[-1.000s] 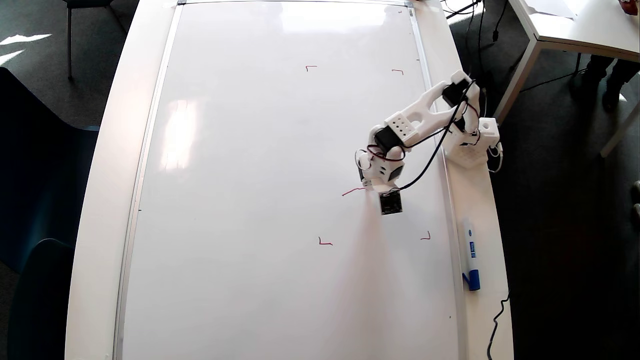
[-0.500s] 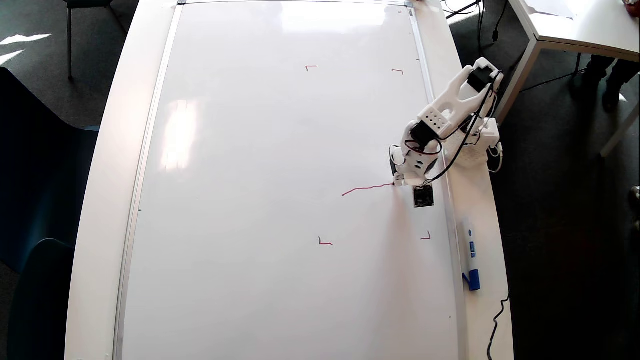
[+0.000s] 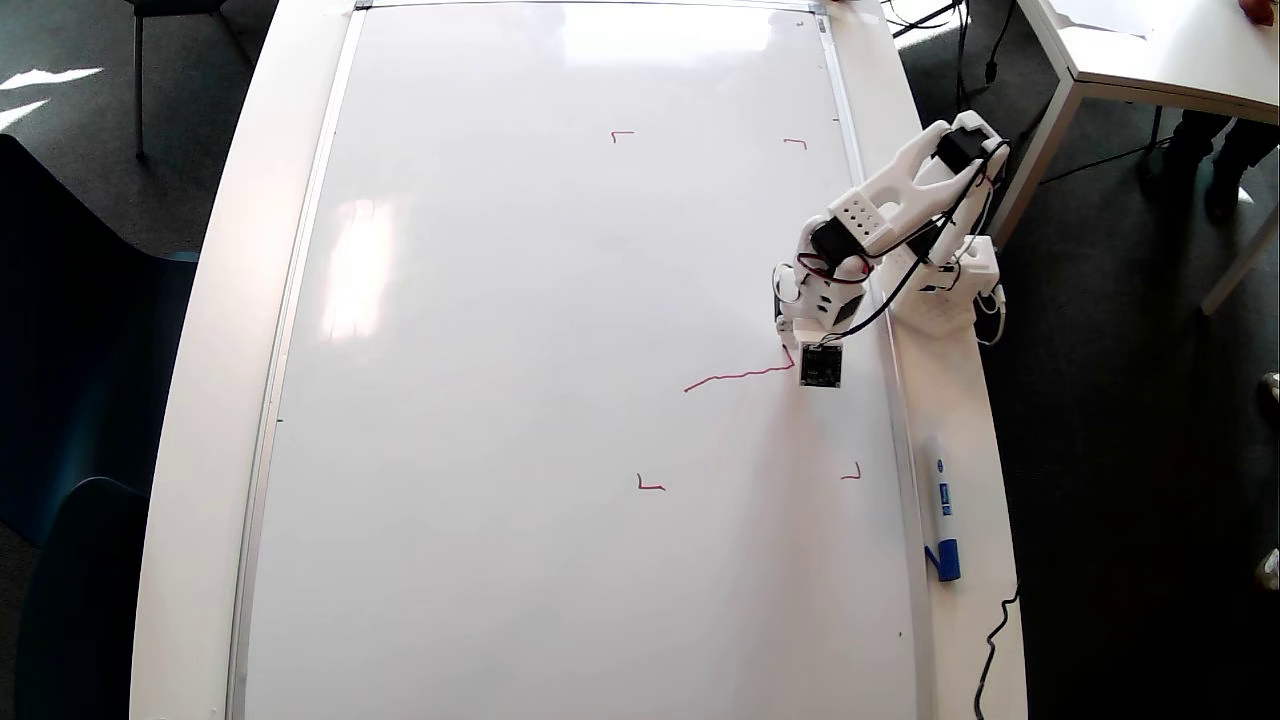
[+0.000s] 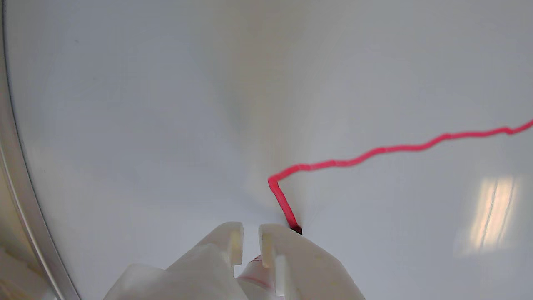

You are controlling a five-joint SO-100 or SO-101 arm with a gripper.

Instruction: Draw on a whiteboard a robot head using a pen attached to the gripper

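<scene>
The whiteboard fills most of the overhead view and the whole wrist view. Of the robot head, one wobbly red stroke shows; at its right end it bends sharply into a short leg. My gripper stands over that bend, near the board's right frame. In the wrist view the gripper is shut on the pen, whose white body with a red band shows between the fingers. The pen's tip touches the board at the end of the short leg.
Small red corner marks frame the drawing area. A white marker with a blue cap lies on the table right of the board. The arm's base stands there too. The silver frame runs close on the left.
The gripper dragged the pen rightward, lengthening the red stroke, then turned toward the top of the overhead view, adding a short leg. The arm folded back toward its base.
</scene>
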